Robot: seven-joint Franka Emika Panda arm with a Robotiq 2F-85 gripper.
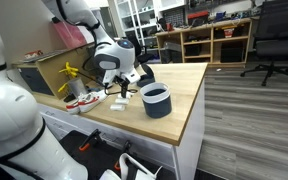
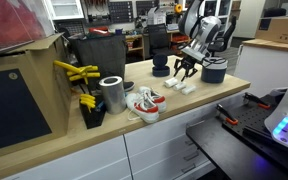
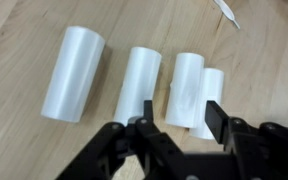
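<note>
Several white cylinders lie side by side on the wooden table. In the wrist view the widest one is at the left, then a second, a third and a shorter fourth. My gripper hangs just above the near ends of the third and fourth. Its jaws stand apart on either side of the third cylinder and do not visibly press on it. In both exterior views the gripper points down over the white cylinders.
A dark blue round container stands close beside the arm. A pair of red-and-white shoes, a metal can and yellow tools sit further along the counter. The counter edge is near.
</note>
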